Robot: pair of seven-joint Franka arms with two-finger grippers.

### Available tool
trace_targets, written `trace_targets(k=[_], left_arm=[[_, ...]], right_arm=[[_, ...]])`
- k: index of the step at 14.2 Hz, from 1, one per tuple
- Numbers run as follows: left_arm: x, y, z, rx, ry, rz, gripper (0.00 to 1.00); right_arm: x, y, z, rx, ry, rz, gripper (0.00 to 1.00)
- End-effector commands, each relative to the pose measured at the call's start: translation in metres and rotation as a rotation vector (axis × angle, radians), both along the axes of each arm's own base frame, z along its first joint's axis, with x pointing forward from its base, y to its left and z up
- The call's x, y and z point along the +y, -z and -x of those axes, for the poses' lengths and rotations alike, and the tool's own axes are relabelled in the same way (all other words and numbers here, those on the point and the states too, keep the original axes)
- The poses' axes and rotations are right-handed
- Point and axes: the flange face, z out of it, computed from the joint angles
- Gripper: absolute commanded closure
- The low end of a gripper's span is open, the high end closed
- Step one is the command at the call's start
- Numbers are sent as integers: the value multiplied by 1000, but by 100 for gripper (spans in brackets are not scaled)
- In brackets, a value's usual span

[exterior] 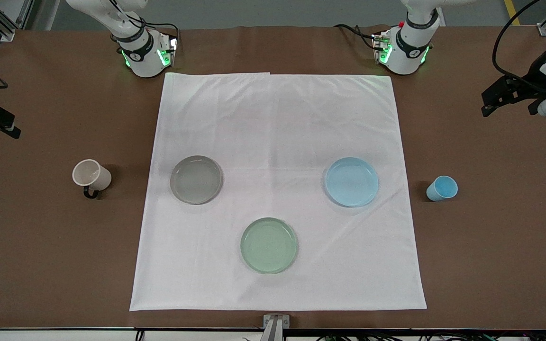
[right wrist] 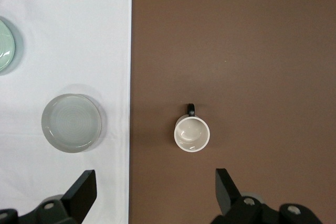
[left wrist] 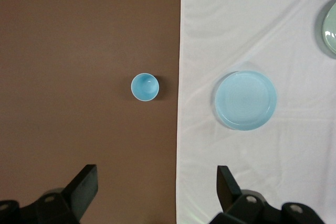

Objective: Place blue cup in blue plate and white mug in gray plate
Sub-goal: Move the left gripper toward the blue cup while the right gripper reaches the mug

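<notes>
The blue cup [exterior: 442, 188] stands upright on the bare brown table, beside the cloth at the left arm's end; it also shows in the left wrist view [left wrist: 145, 86]. The blue plate [exterior: 351, 182] [left wrist: 245, 99] lies empty on the cloth. The white mug [exterior: 91, 174] [right wrist: 192, 133] stands upright on the bare table at the right arm's end, its black handle toward the front camera. The gray plate [exterior: 196, 179] [right wrist: 71, 122] lies empty on the cloth. My left gripper [exterior: 491, 102] [left wrist: 156, 174] is open, high over the table's end. My right gripper [exterior: 10, 128] [right wrist: 155, 178] is open, high over its end.
A white cloth [exterior: 277, 118] covers the middle of the brown table. A pale green plate [exterior: 268, 245] lies empty on it, nearer the front camera than the other two plates. Both arm bases stand along the table's edge farthest from the front camera.
</notes>
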Motion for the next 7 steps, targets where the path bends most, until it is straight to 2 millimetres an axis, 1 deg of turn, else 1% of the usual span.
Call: trace_targets(k=[1,3,4,5,6,7], left_arm=[[3,-4,1,-2,8,21,0],[9,-5,0,-4,1,13,0],[11,0,-3,4,-1,8,0],[22,7,-8,18,-20,9,0],[38,18,-13,42,-27,10,0],[43,37,-20,81,0,12,0]], right_arm=[[1,-5,-1,0,-3,12,0],[0,-4,-1,2,-2,12,0],[0,-4,-1,0,0,12,0],[0,-4,-1,0,0,12,0],[-1,-3,-2,4,1,14,0],[-1,-3,-2,2,3,14,0]])
